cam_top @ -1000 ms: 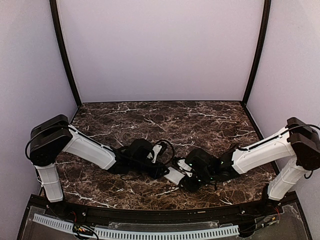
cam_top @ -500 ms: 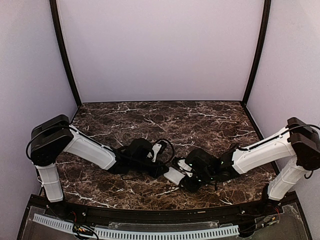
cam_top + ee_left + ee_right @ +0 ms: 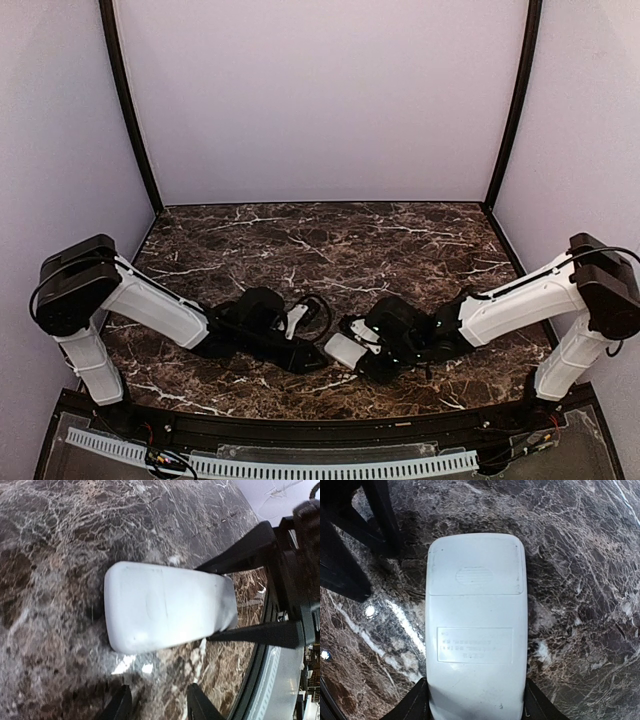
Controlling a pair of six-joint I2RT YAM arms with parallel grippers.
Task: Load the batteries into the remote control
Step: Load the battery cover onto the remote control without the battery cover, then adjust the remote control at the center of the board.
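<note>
White and turned back-side up, the remote control [image 3: 476, 630] sits low over the dark marbled table [image 3: 400, 250], toward the table's near edge and about midway between the two arms. Whether it rests on the surface or hangs just clear of it cannot be told. A battery cover [image 3: 476, 565] with a small ribbed oval is in place at the end of the remote farthest from the right wrist. A rectangular label [image 3: 475, 644] with print too small to read sits nearer the middle of the remote. The right gripper [image 3: 476, 695] pinches the remote by its long sides at the end away from the cover, with its dark fingers [image 3: 415, 702] pressed against either side. The left gripper [image 3: 159, 697] is close beside one long side of the remote, near the cover end, and does not touch it. Its two fingers are spread, with only marble showing between them. Seen from the left wrist, the remote lies crosswise ahead of those fingers, and the right gripper's fingers flank its far end.
</note>
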